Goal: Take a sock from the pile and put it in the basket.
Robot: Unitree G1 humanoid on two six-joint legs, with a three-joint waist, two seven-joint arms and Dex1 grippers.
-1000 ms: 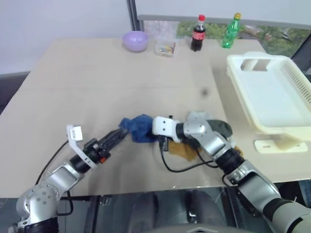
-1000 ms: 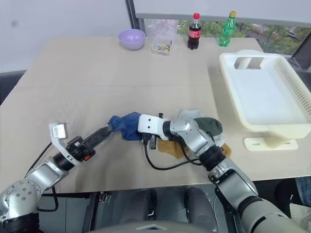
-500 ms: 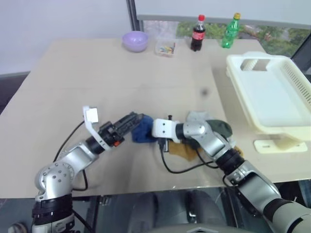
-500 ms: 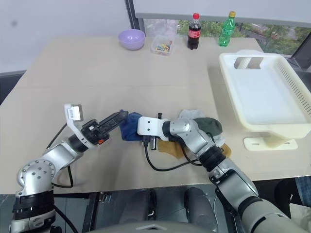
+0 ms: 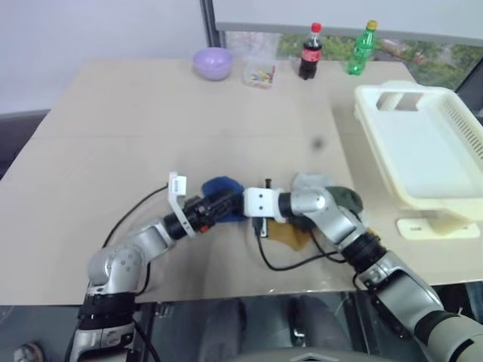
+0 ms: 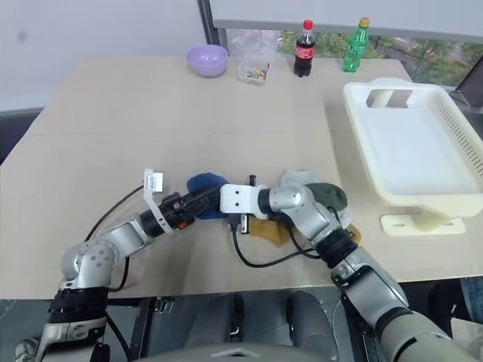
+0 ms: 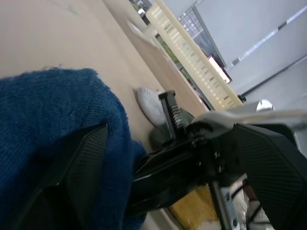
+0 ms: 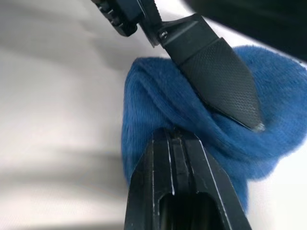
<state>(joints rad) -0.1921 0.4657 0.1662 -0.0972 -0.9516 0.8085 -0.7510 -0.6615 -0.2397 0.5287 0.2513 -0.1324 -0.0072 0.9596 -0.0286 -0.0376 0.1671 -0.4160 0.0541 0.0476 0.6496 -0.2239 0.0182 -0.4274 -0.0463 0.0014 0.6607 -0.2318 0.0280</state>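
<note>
Fingers of the right gripper [image 8: 184,143] pinch one blue knitted sock [image 5: 220,188]; left gripper [image 7: 158,158] spread wide around it.
One sock pile [image 5: 324,207] beside them; one cream-white slotted plastic basket [image 5: 423,151] well apart, two bottles [image 5: 309,51] behind.

A deep blue sock [image 5: 220,188], mustard and dark green socks in the pile [image 5: 332,205], cream-white basket [image 5: 423,151], beige bench [image 5: 151,121].

Blue sock [image 8: 158,100] — fuzzy knitted cloth; finger pads [image 8: 218,81] — matt black, finely dimpled; basket [image 5: 423,151] — smooth cream plastic; table [image 5: 151,121] — matt.
</note>
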